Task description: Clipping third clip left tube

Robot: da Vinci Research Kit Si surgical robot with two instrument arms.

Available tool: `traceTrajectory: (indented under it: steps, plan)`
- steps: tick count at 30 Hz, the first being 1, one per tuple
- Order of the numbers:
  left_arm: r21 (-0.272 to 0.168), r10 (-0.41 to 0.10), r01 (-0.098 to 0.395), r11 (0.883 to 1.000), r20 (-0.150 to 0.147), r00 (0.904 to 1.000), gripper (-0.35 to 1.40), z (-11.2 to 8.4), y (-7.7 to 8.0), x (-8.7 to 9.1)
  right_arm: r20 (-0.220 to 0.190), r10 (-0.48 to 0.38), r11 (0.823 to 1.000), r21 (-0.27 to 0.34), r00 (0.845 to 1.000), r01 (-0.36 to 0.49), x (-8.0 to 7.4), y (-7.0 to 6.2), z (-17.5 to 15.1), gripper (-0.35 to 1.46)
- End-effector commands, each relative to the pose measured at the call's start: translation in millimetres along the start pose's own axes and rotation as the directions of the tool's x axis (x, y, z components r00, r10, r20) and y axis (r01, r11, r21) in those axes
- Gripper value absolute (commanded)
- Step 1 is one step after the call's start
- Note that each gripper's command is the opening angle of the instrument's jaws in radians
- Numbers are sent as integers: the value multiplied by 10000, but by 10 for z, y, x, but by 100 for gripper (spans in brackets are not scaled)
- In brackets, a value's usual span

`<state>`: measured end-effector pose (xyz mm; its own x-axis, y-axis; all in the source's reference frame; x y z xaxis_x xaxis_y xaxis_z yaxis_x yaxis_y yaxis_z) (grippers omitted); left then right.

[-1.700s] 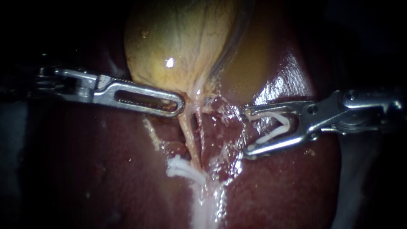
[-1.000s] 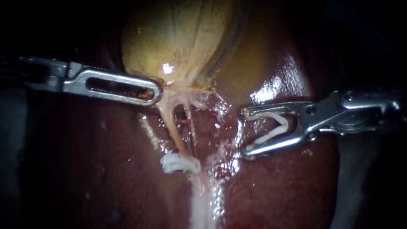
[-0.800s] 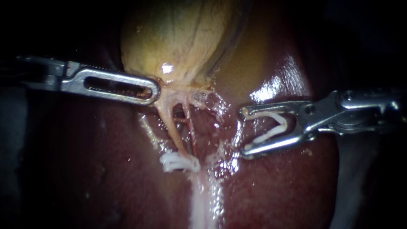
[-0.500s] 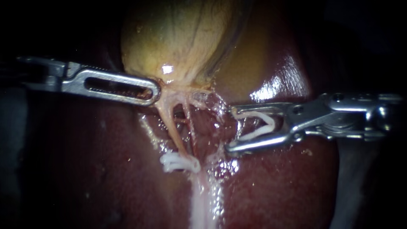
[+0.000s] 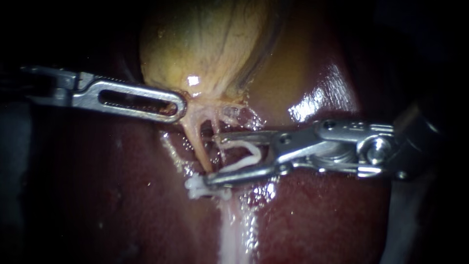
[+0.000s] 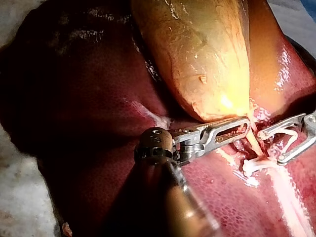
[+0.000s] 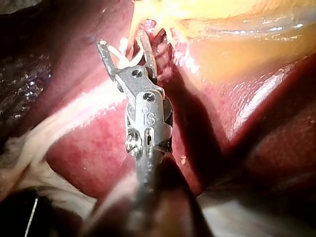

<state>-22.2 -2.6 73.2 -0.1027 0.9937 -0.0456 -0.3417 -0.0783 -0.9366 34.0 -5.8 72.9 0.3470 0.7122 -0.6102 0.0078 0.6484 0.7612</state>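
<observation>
The yellow gallbladder [image 5: 210,49] lies on the dark red liver [image 5: 107,195]. My left instrument [image 5: 178,105] has its slotted jaws shut on the gallbladder's neck and holds it to the left. From the neck the pale left tube [image 5: 196,142] runs down to white clips [image 5: 198,188] at its lower end. My right instrument [image 5: 212,159] stands open with a white clip [image 5: 244,156] seated in its jaws. Their tips reach the left tube, the lower one just above the white clips. In the right wrist view a pale strand [image 7: 129,44] passes between the jaws of my right instrument [image 7: 123,45].
A thinner reddish tube [image 5: 221,146] runs just right of the left tube, inside the open jaws. A white band of tissue [image 5: 232,230] leads down from the clips. Wet, glistening liver [image 5: 322,98] lies above the right shaft.
My right instrument has moved left with its clip, from beside the tubes to the left tube. The left instrument first drew the gallbladder's neck left and up, then held still.
</observation>
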Motion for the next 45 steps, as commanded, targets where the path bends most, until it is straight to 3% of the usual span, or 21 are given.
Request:
traceTrajectory:
  steps: [1,7,13,32,45]
  plan:
    - [5,-1,1,10000,-4,10000,-35,0,1,0,23,13,10000,-23,10000,-13,-1,3,1,49]
    - [7,-3,3,10000,-8,10000,-35,0,2,0,138,125,9999,7,9998,-125,-12,14,16,49]
    - [16,51,-51,10000,-20,10000,-35,2,3,0,195,301,9994,166,9994,-304,-17,14,32,49]
    - [27,45,-45,10000,-34,10000,-35,4,5,0,-41,958,9935,622,9954,-954,-5,20,54,49]
    - [40,50,-50,10000,-50,10000,-35,7,5,-1,-416,1199,9897,832,9919,-1162,16,29,50,46]
